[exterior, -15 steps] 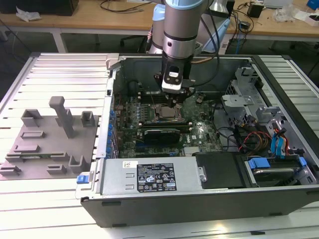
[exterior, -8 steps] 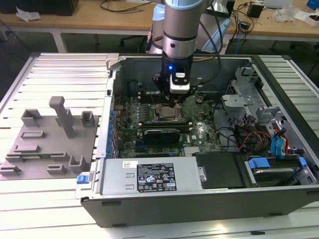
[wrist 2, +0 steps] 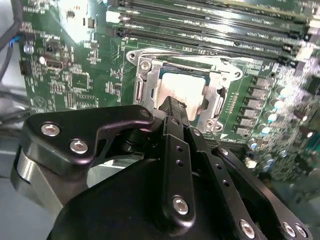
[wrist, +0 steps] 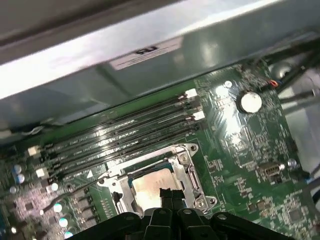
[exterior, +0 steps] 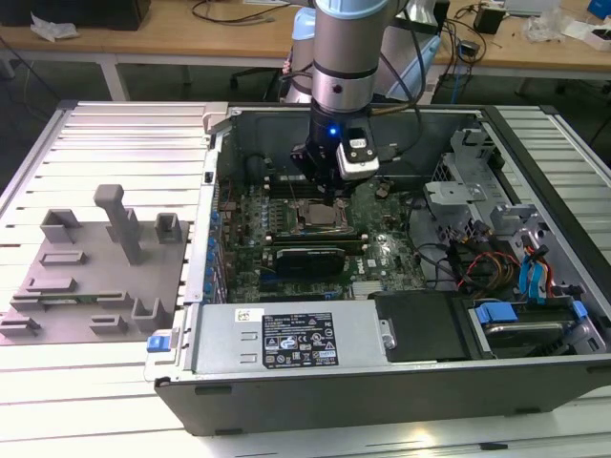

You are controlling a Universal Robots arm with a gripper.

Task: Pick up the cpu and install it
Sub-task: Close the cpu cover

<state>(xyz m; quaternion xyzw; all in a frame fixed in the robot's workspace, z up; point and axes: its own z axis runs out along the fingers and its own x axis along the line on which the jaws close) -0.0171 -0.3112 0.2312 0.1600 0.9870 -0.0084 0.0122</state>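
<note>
So the cpu [wrist 2: 186,86] is sitting flat in the socket frame [wrist 2: 141,86] mid-motherboard [wrist 2: 75,75], next to the RAM slots [wrist: 125,130]. Hand [wrist 2: 172,106] is clenched on nothing, tips right over it.

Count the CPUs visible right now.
1: the cpu lies in the socket frame on the motherboard, right by the gripper. Others could be hidden behind the arm.

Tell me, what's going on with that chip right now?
Gripper shut, tip over the cpu. It lies in the socket frame. No obstruction seen.
</note>
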